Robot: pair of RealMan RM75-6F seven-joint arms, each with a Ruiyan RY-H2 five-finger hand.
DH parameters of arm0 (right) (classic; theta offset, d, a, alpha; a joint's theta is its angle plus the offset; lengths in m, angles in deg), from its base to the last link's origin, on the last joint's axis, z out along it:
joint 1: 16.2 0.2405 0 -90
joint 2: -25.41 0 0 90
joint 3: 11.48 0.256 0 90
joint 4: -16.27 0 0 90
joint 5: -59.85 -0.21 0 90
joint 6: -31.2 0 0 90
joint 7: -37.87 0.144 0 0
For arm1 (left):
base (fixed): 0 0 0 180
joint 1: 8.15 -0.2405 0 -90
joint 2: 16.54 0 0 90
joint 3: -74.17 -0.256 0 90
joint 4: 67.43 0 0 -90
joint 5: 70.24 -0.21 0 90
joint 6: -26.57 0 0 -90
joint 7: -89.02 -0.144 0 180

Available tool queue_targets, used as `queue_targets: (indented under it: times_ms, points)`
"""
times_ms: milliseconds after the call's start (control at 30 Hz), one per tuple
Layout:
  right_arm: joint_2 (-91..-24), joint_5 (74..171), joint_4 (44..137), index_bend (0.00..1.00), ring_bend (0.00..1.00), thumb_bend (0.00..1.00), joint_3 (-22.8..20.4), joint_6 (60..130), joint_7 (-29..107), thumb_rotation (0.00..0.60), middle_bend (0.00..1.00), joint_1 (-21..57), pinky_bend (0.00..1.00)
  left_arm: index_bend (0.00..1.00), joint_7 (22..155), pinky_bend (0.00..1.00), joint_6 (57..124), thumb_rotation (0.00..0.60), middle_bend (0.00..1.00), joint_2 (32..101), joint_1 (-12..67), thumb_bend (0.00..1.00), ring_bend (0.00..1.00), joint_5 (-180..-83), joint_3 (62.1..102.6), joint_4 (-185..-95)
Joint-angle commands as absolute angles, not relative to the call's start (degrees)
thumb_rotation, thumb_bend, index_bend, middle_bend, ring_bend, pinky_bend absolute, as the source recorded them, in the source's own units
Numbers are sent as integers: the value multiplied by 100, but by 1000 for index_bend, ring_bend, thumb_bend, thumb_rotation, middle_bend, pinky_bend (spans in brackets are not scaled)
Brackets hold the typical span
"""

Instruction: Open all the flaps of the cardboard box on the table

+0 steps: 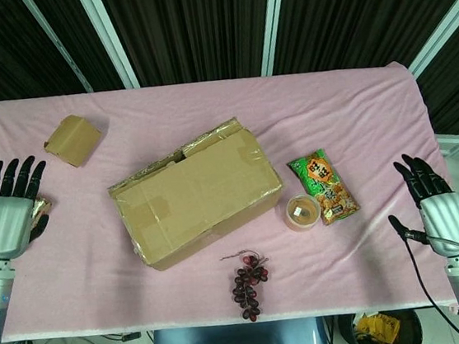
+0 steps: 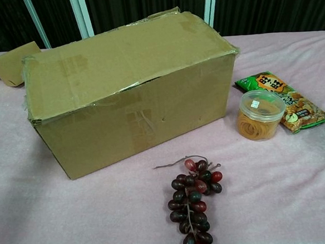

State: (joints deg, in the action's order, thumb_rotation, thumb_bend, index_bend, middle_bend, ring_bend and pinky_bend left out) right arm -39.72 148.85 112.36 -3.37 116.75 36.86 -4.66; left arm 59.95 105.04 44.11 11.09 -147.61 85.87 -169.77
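Left robot hand [image 1: 6,212] and right robot hand [image 1: 435,194] both empty, fingers spread, moving at the surface [image 1: 350,283] edges, well apart from the cardboard box [image 1: 194,191]. Box sits mid-surface, flaps apparently closed (likely taped). Hands probably readying for approach.

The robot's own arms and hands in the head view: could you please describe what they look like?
Both hands have black fingers and a pale silver-grey ribbed shell over the back. The left hand sits on a silver-grey cylindrical forearm. The right hand sits on a similar silver wrist section with a small green-lit ring, and a thin black cable runs alongside it. No sleeves or printed markings are legible.
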Motion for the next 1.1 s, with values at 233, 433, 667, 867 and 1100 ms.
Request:
queue_targets:
  times_ms: [233,433,667,867,1100]
  points:
    - [-3099,14750,12646,4,1,719,205,10176,2959,600,31,673,228,0,7506,0,11511,600,14,4896,199,213,0,-15229,8075,-16539]
    - [-3220,13927,12955,59,19,953,739,8976,2445,600,85,1731,251,0,7850,0,11555,600,9,5025,165,216,0,-15243,8104,-16136]
    - [-3759,12691,12688,79,19,1000,1142,8050,1661,600,88,2903,251,0,8064,0,11606,600,5,5046,158,218,0,-15284,8158,-15968]
    - [-4324,11560,12103,138,49,1000,1347,7650,1170,600,133,3839,251,0,8207,0,11537,600,3,5042,157,219,0,-15258,8157,-15926]
    - [-4891,10304,11346,202,49,1000,1273,7434,580,600,168,4845,251,0,8378,0,11378,600,3,5038,180,220,0,-15185,8155,-15904]
